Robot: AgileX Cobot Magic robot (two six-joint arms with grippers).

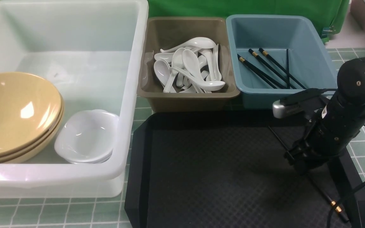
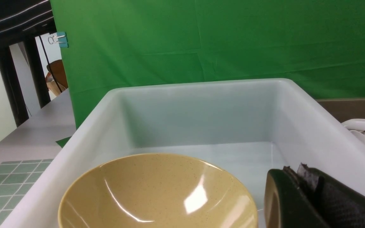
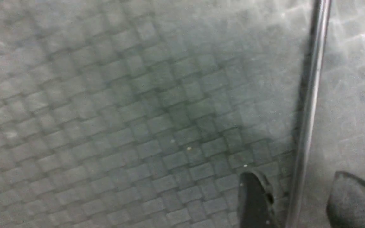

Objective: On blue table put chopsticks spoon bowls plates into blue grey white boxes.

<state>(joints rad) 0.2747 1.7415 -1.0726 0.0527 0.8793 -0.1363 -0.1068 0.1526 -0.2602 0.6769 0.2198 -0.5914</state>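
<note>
Tiled table (image 1: pixel 74 212), black tray (image 1: pixel 217 164), green backdrop (image 2: pixel 201 41). Right gripper (image 3: pixel 296 175) jaws spread around a chopstick (image 3: pixel 312 79), left gripper (image 2: pixel 296 169) jaws pressed together.

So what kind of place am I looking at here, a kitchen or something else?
Most likely a robot lab bench staged for dish sorting, not a real kitchen: a green cloth backdrop hangs behind, and the pale blue-green grid-lined table carries a grey-brown plastic bin of glossy white soup spoons.
</note>
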